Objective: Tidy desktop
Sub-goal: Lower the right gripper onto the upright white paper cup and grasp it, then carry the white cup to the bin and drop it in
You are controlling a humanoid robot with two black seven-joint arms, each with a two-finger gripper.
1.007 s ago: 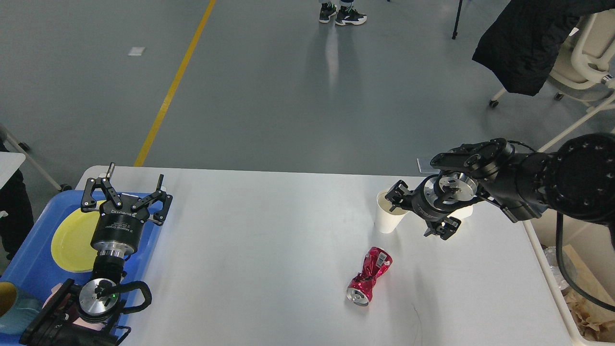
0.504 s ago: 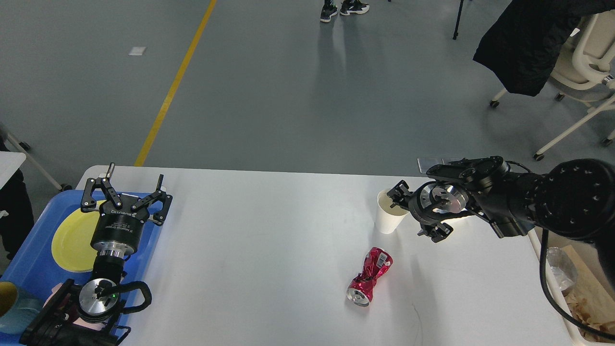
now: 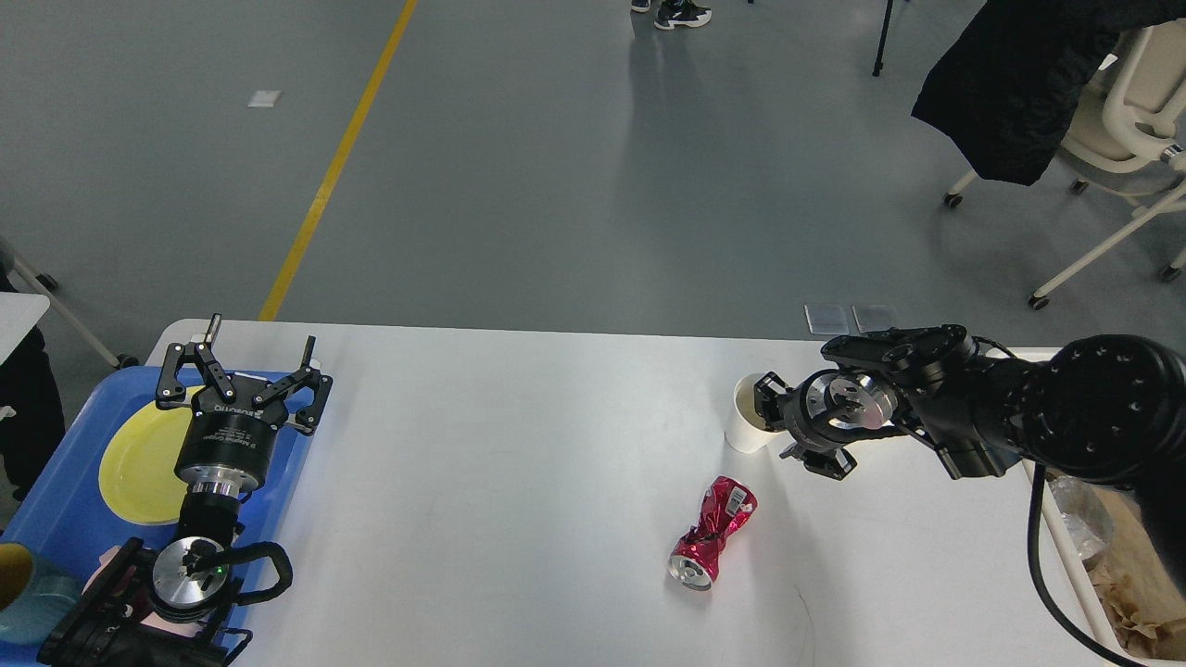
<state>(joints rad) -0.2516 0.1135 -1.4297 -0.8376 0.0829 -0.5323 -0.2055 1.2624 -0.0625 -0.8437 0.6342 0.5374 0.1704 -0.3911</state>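
Note:
The desktop is a wide white tabletop. A white paper cup stands upright on it at the right, and a crushed red can lies on its side nearer the front. My right gripper is closing, low at the cup's right side, with its upper finger against the cup's rim. It holds nothing. My left gripper is open and empty, above the right edge of the blue tray at the table's left end.
A yellow plate lies on the blue tray, with a teal cup at the tray's near corner. A cream bin with paper waste stands off the table's right edge. A chair with a black coat stands far right.
My right arm has come down and drawn in to the left, bringing the gripper closer against the paper cup. The cup, the can and my left arm have not moved.

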